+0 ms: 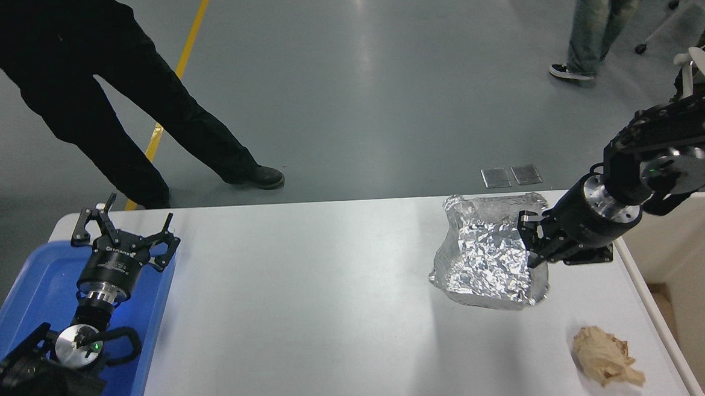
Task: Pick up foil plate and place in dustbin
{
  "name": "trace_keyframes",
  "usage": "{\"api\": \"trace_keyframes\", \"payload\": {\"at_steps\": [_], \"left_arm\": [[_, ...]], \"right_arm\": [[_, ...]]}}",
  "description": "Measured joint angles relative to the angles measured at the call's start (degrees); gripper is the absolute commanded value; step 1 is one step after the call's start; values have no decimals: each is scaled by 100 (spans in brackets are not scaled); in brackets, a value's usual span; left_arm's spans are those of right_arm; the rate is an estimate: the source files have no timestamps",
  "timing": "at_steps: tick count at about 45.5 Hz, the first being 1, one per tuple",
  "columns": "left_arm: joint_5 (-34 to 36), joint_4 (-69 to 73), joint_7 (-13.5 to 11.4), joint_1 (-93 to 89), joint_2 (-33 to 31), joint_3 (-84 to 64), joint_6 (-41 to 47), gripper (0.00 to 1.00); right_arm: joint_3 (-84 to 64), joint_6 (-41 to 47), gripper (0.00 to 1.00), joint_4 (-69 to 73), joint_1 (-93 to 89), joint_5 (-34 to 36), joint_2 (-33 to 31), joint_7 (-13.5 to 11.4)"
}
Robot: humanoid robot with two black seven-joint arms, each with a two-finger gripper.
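The foil plate (485, 260) hangs tipped up on edge near the far right corner of the table (309, 297), its wrinkled face turned toward the camera and its lower rim close over the white top; whether that rim touches the surface cannot be told. The right gripper (533, 243) has its fingers closed on the plate's right-hand rim, pinching the thin foil from the side. A grip on the rim looks sensible, since the flat floor of such a tray offers nothing to pinch, and the tilt follows from holding one edge only. The arm reaches in from the right edge, over the dustbin (688, 265), which stands just beside the table's right edge; the plate is not yet over it. Judged from this, the carry to the bin is short and sideways, and the soft foil could crumple or slip. A tan paper wad (605, 354) lies near the near right corner. The left gripper (122, 228) rests spread open over the blue tray (37, 287) at the left edge. A person's legs (143, 112) stand beyond the far edge.
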Motion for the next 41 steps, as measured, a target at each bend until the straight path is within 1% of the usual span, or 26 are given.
{"api": "trace_keyframes", "payload": {"at_steps": [8, 21, 30, 37, 41], "left_arm": [[0, 1, 0, 0, 2, 0, 0, 99], [0, 1, 0, 0, 2, 0, 0, 99], [0, 1, 2, 0, 3, 1, 0, 99], [0, 4, 1, 2, 7, -2, 0, 99], [0, 4, -1, 6, 6, -8, 0, 99]], "right_arm": [[-36, 399, 0, 127, 757, 28, -174, 3], [-63, 636, 0, 242, 1451, 44, -332, 6], [-153, 685, 0, 239, 1592, 48, -419, 5], [-441, 701, 0, 95, 1461, 18, -663, -1], [-623, 707, 0, -15, 1304, -13, -906, -1]]}}
